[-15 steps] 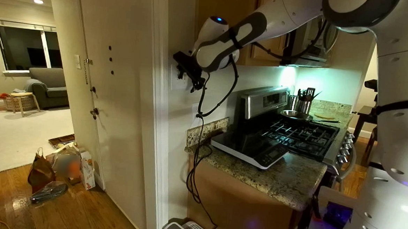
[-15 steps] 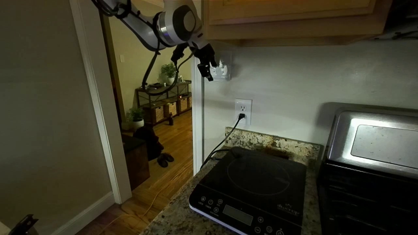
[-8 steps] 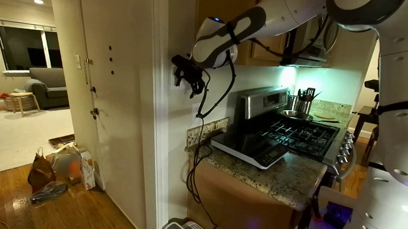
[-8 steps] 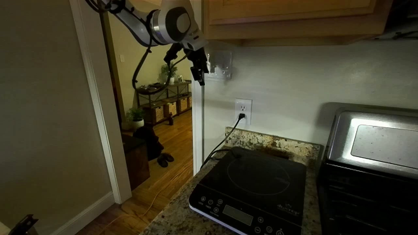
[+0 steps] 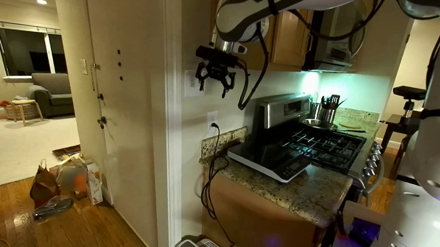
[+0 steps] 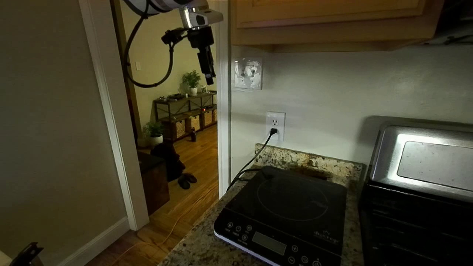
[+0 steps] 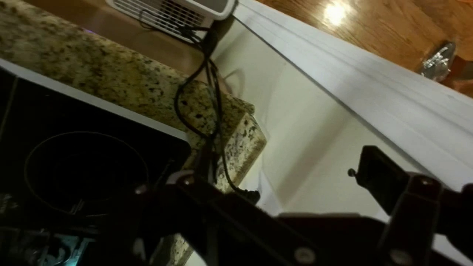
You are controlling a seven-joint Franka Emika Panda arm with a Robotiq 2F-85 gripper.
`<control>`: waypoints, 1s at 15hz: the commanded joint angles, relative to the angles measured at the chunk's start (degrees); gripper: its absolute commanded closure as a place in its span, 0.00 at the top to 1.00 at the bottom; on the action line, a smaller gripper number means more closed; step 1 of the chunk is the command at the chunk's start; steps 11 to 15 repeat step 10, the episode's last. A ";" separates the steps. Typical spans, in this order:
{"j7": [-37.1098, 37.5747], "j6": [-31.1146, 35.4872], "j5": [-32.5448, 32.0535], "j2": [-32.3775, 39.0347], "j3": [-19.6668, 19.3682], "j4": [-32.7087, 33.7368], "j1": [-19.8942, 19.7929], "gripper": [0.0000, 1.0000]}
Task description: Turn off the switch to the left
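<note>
A white switch plate (image 6: 248, 83) is on the wall just right of the door frame in an exterior view; its small levers are too blurred to read. In an exterior view the same plate (image 5: 190, 88) is partly covered by the gripper. My gripper (image 5: 214, 89) points down in front of the wall, jaws apart and empty. In an exterior view the gripper (image 6: 211, 78) hangs left of the plate, before the doorway, apart from it. In the wrist view the open gripper (image 7: 286, 162) has wall between its fingers; the switch plate is not visible there.
A wall outlet (image 6: 275, 123) with a dark cord is below the plate. A black cooktop (image 6: 292, 199) lies on the granite counter (image 5: 299, 199). A wooden cabinet (image 6: 325, 35) overhangs the wall. A white door frame (image 6: 224, 129) is beside the plate. Another light plate (image 5: 83, 66) is far left.
The gripper has drawn back from in front of the switch plate and swung from tilted toward the wall to pointing roughly down. The arm has moved aside, uncovering the plate in an exterior view.
</note>
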 commanded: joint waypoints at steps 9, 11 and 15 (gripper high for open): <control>-7.06 -15.79 -6.39 -2.09 2.77 -1.86 2.81 1.00; -7.06 -15.78 -6.46 -2.16 2.86 -2.10 2.91 1.00; -7.06 -15.78 -6.46 -2.16 2.86 -2.10 2.91 1.00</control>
